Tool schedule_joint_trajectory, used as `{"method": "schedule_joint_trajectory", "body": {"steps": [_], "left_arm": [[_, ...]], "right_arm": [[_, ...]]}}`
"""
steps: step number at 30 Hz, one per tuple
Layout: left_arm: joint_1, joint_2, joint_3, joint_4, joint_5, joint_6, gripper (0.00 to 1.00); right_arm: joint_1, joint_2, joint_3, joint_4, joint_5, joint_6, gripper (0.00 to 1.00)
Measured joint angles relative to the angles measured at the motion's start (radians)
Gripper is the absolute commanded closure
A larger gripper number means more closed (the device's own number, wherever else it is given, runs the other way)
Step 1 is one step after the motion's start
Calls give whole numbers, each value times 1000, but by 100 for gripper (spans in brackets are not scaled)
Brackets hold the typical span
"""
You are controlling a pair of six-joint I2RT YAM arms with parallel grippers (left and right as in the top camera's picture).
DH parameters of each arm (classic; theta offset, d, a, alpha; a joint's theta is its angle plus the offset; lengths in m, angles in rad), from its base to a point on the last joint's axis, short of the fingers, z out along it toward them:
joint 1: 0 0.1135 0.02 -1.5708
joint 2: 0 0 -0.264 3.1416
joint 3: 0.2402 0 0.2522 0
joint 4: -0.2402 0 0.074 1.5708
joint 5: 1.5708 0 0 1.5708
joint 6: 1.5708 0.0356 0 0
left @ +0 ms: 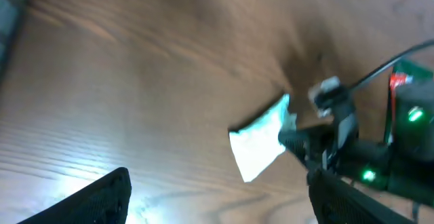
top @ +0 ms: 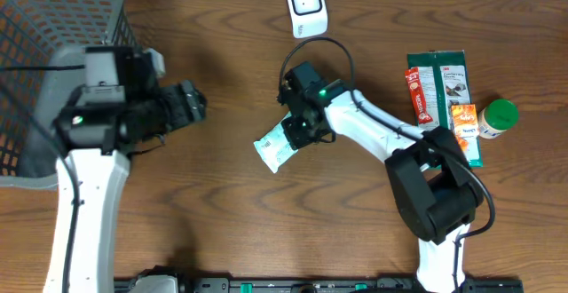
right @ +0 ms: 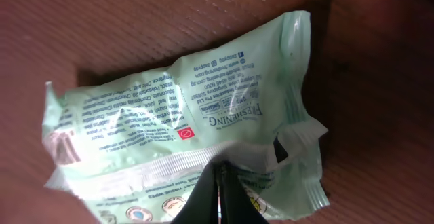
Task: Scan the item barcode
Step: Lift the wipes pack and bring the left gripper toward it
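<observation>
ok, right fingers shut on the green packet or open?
Shut on it: in the right wrist view the right fingers meet at a point, pinching a fold of the pale green packet.

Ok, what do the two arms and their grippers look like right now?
Both the left arm and right arm have white tube-like links joined by bulky black joint housings. The left gripper and right gripper are black with dark fingers. A small green light glows on each arm, and a thin black cable loops off the right wrist.
</observation>
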Motion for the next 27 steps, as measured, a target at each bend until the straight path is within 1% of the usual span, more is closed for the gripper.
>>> {"method": "schedule_joint_trajectory", "body": {"steps": [1,2,3,5,6,7,10,14,20,24,27], "left_arm": [[-6,13,-2,0,3,0,27],[-11,29,-3,0,7,-4,46],[-14,40,-4,-1,8,-5,55],[-14,56,-5,2,14,2,72],[-16,63,-5,3,23,-2,87],[-19,68,-5,3,31,0,92],[-42,97,-8,6,53,8,93],[-92,188,-24,10,84,20,93],[-100,343,-36,32,259,90,92],[-100,426,-36,38,330,116,92],[-100,492,-36,47,404,158,93]], "right_arm": [[-15,0,-2,-2,-32,-10,99],[-30,0,-3,-5,-63,-18,99],[-50,2,-6,-6,-101,-26,99],[-79,4,-8,-8,-161,-36,99],[-95,6,-9,-8,-190,-38,99],[-105,8,-9,-8,-211,-40,99],[-121,11,-10,-8,-254,-45,99],[-122,13,-12,-8,-287,-48,99],[-122,13,-13,-8,-307,-48,99],[-122,13,-13,-8,-311,-49,99],[-122,13,-13,-8,-314,-51,99]]}}
